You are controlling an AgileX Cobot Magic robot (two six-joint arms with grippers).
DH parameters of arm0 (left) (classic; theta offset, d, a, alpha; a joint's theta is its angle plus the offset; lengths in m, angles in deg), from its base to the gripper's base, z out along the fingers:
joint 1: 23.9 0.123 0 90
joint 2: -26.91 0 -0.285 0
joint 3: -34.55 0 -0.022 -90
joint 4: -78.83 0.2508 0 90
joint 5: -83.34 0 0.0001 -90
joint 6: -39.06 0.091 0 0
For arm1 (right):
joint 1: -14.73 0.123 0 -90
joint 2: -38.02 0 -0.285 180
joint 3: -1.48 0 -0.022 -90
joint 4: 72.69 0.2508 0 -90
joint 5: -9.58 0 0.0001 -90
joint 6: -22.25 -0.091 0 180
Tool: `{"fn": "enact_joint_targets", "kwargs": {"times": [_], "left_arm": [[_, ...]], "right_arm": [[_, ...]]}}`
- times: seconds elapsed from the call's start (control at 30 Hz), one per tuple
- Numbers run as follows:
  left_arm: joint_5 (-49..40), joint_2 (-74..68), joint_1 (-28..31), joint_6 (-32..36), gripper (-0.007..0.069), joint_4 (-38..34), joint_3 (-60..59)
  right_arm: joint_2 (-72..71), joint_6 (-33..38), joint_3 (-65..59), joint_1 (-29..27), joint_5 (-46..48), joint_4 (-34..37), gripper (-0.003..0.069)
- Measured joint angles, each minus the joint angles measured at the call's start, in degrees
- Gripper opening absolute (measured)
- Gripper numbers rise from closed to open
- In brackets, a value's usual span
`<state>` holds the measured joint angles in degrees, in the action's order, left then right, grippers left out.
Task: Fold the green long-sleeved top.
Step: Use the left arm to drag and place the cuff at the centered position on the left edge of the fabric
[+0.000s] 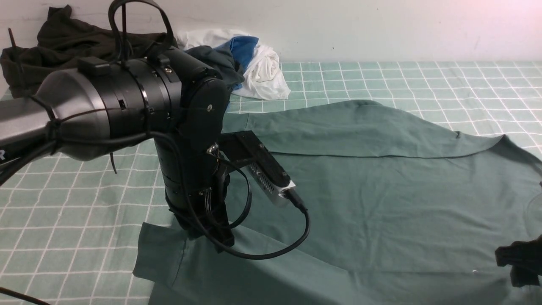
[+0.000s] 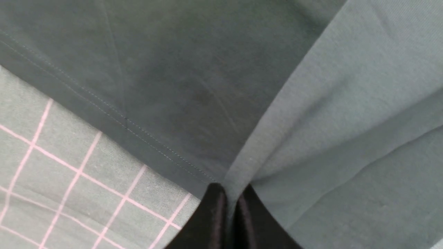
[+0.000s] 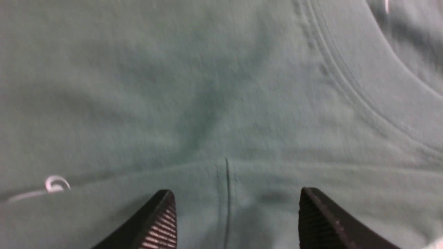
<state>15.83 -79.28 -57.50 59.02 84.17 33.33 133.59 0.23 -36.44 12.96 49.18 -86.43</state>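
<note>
Pale-green checked cloth (image 1: 381, 80) spreads beneath everything, up to the white wall (image 1: 381, 29). On it lies the green long-sleeved top (image 1: 381, 190), spread across the middle and right of the front view. The picture's lower and right edges cut it off, so its full outline cannot be made out. One sleeve (image 1: 360, 127) is folded across the far side of the body.

Close to the lens, the left arm (image 1: 127, 106) fills the left part of the front view and hides the top's left-hand portion behind it. Its wrist camera (image 1: 271, 182) juts out over the fabric.

Against the wall sits a heap of clothes: a very dark olive-black garment (image 1: 63, 38), partly behind the arm, then a dark grey-blue garment (image 1: 216, 59), a blue piece (image 1: 243, 46) and a white garment (image 1: 266, 72).

The left gripper (image 2: 231, 189) is raised over the table at the top's near left part, just beside the stitched hem (image 2: 104, 103), its fingers (image 2: 214, 214) clenched on a pinched ridge of the top.

The right gripper (image 3: 235, 191) barely shows at the front view's lower right edge. In its own blurred view the fingers (image 3: 155, 221) stand apart, released, over the top near the round neckband (image 3: 346, 86), with a seam (image 3: 226, 180) running between them. A small white curl (image 3: 55, 183) on the fabric is too blurred to identify.
</note>
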Motion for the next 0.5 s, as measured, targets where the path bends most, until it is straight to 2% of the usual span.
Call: {"fn": "enact_joint_targets", "kwargs": {"times": [0.13, 0.3, 0.4, 0.5], "left_arm": [[0.02, 0.00, 0.00, 0.00, 0.0006, 0.00, 0.00], [0.06, 0.00, 0.00, 0.00, 0.0006, 0.00, 0.00], [0.06, 0.00, 0.00, 0.00, 0.0006, 0.00, 0.00], [0.06, 0.00, 0.00, 0.00, 0.0006, 0.00, 0.00]], "right_arm": [[0.74, -0.08, 0.00, 0.00, -1.86, 0.00, 0.0438], [2.56, -0.13, 0.00, 0.00, -2.51, 0.00, 0.0386], [3.58, -0.19, 0.54, 0.00, -2.58, 0.08, 0.0329], [3.92, -1.23, 0.73, 0.00, -2.70, 0.19, 0.0233]]}}
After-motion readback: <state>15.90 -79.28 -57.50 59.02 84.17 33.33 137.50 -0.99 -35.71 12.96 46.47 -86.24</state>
